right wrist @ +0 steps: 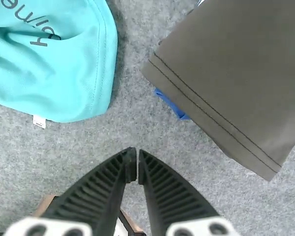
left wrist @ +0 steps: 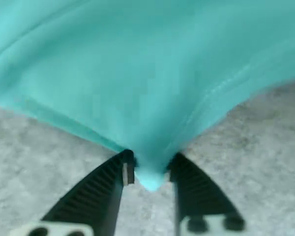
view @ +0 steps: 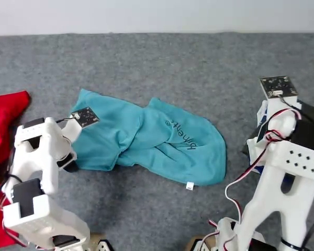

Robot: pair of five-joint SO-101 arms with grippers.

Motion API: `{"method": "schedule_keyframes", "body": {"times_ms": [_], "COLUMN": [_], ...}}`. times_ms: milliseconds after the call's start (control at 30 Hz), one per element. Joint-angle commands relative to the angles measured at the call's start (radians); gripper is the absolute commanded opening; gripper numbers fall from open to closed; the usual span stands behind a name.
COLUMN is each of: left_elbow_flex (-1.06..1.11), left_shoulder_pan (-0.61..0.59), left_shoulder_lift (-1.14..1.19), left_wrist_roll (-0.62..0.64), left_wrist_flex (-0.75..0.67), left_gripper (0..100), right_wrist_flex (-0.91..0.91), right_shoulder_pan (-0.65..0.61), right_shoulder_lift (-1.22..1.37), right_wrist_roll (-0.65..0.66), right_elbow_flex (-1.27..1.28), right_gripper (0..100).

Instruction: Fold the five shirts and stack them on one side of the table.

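A: Left of the teal shirt [view: 162, 138] — left arm [view: 36, 167] in white printed shells, with black servo blocks [view: 26, 196] and a small dark circuit board [view: 85, 117].
B: Right of it, right arm [view: 282, 178] likewise white; plate with rows of small holes [view: 299, 156], looping red, white and black wires [view: 261, 151].
A: And the left gripper [left wrist: 150, 169], the right gripper [right wrist: 137, 164]?
B: Black ribbed fingers [right wrist: 160, 191] — white bases [right wrist: 191, 228] with round screw holes.

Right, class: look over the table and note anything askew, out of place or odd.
The teal shirt lies twisted and bunched in the middle of the table, not flat. The left gripper pinches its edge. Nothing looks damaged or spilled.
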Motion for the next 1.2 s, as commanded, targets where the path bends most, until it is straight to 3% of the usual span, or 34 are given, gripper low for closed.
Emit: {"method": "schedule_keyframes", "body": {"times_ms": [0,267,433,833,1167], "left_elbow_flex": [-0.054,-0.048,-0.042,0.171,0.252], "left_shoulder_pan": [0.005,0.005,0.005,-0.086,-0.115], "left_shoulder_lift": [0.002,-0.333,-0.563,-0.766,-0.879], "left_wrist_roll": [0.006,0.008,0.008,0.008,0.008], "left_wrist_flex": [0.009,0.213,0.365,0.376,0.377], "left_gripper": [2,1,1,1,1], "right_wrist_flex": [0.041,0.027,-0.081,-0.335,-0.378], "right_shoulder_pan": [0.004,-0.133,-0.240,-0.490,-0.653], "right_shoulder_lift": [-0.036,-0.031,-0.021,0.360,0.863], "right_wrist_roll": [0.000,-0.008,-0.009,-0.009,-0.146], "right_elbow_flex": [-0.006,-0.011,-0.055,-0.158,-0.654], "right_gripper": [0.9,0.9,0.9,0.9,1.1]}}
